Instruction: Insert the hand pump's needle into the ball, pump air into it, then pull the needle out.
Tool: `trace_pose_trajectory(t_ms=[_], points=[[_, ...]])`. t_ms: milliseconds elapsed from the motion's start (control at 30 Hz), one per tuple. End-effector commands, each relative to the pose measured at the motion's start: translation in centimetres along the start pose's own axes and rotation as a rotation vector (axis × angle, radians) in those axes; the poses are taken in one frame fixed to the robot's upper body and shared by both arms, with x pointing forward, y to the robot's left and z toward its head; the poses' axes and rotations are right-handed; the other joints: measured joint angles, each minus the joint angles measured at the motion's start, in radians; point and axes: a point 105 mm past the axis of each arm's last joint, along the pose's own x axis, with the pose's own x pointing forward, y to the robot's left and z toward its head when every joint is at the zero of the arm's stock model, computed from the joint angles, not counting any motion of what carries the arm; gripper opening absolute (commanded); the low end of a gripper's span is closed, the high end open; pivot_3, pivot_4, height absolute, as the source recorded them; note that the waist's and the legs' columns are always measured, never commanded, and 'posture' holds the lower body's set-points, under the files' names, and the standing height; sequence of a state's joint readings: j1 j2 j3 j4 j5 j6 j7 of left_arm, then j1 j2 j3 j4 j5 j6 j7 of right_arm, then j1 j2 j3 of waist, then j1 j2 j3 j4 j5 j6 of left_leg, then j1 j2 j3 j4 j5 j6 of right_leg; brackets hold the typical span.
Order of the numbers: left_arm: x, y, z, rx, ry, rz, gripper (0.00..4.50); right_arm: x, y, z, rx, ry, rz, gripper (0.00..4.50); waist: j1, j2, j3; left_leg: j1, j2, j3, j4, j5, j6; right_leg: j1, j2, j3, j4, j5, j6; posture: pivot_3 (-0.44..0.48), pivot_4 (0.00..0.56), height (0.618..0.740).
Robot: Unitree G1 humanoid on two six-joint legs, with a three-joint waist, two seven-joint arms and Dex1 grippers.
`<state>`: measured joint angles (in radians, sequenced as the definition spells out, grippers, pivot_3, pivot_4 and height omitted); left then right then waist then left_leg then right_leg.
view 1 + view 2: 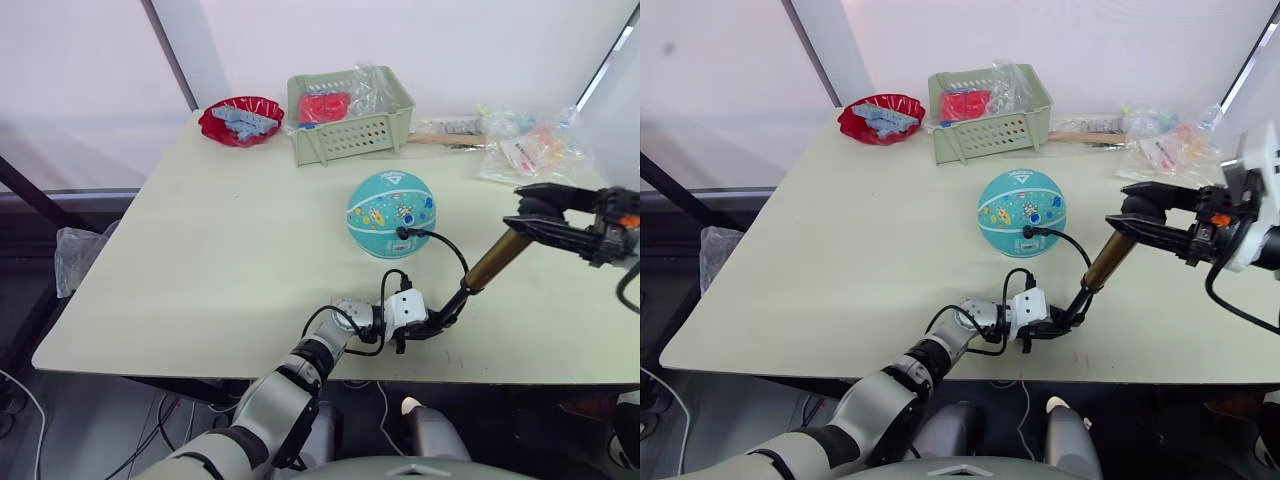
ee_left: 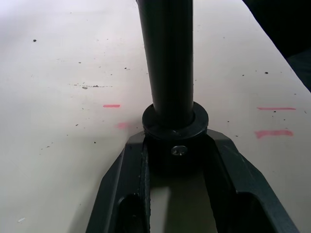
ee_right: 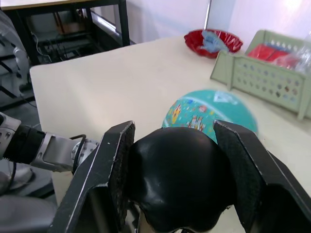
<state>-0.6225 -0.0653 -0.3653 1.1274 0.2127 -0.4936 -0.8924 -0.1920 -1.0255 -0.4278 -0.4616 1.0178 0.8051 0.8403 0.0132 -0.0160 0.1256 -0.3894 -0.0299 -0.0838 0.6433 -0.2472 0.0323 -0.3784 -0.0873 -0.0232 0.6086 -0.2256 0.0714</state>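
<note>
Head stereo overhead; wrist cameras close-up.

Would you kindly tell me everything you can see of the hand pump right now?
The hand pump is a slim brass-gold cylinder with black caps, held tilted above the table. The left gripper clamps its lower black end near the table's front edge; the right gripper grips the black handle at its upper end. A thin black hose arcs from the pump's lower end to a small black fitting on the near side of the teal ball. The needle itself cannot be made out.
</note>
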Motion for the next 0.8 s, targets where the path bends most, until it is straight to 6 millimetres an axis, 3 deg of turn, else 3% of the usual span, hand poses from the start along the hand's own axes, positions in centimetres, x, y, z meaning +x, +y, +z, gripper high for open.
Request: trace_pose_trajectory(t_ms=[33, 133, 300, 433, 533, 800], points=[[-1.7, -4.4, -6.8, -0.161, 0.238, -0.11, 1.1, 0.8, 0.2, -2.7, 0.055, 0.076, -0.001, 2.09, 0.0, 0.0, 0.0, 0.0, 0.0, 0.0, 0.0, 0.0, 0.0, 0.0, 0.0, 0.0, 0.0, 0.0, 0.001, 0.0, 0.15, 0.737], [-1.7, -4.4, -6.8, -0.161, 0.238, -0.11, 1.1, 1.5, 0.6, -4.1, 0.083, 0.084, 0.008, 2.09, 0.0, 0.0, -0.001, 0.0, 0.0, 0.0, -0.001, 0.0, 0.0, 0.0, 0.001, 0.0, 0.0, 0.002, 0.003, 0.0, 0.15, 0.737], [-1.7, -4.4, -6.7, -0.157, 0.235, -0.111, 1.1, 2.1, 1.2, -8.6, 0.069, 0.173, -0.006, 2.09, 0.0, -0.001, -0.002, 0.001, 0.0, 0.0, -0.001, 0.0, 0.0, 0.0, 0.001, 0.0, 0.0, 0.002, 0.003, 0.0, 0.15, 0.737], [-1.7, -4.4, -6.8, -0.156, 0.237, -0.113, 1.1, 2.4, 1.8, -9.8, 0.045, 0.179, 0.001, 2.09, 0.0, -0.003, -0.003, 0.002, 0.0, 0.0, -0.002, 0.0, 0.0, 0.001, 0.002, 0.0, 0.0, 0.001, 0.003, 0.0, 0.15, 0.737], [-1.7, -4.4, -6.8, -0.155, 0.239, -0.116, 1.1, 2.6, 1.9, -9.1, 0.02, 0.144, 0.002, 2.09, 0.001, -0.003, -0.003, 0.002, 0.0, 0.0, -0.002, 0.0, 0.0, 0.001, 0.001, 0.0, 0.0, 0.001, 0.003, 0.0, 0.15, 0.737], [-1.7, -4.6, -6.8, -0.155, 0.241, -0.121, 1.1, 1.5, 0.5, -3.7, -0.022, 0.023, -0.015, 2.09, 0.002, 0.002, 0.002, 0.001, -0.001, 0.0, -0.002, 0.0, 0.0, 0.0, 0.001, 0.0, -0.001, 0.001, 0.003, 0.0, 0.15, 0.737]])
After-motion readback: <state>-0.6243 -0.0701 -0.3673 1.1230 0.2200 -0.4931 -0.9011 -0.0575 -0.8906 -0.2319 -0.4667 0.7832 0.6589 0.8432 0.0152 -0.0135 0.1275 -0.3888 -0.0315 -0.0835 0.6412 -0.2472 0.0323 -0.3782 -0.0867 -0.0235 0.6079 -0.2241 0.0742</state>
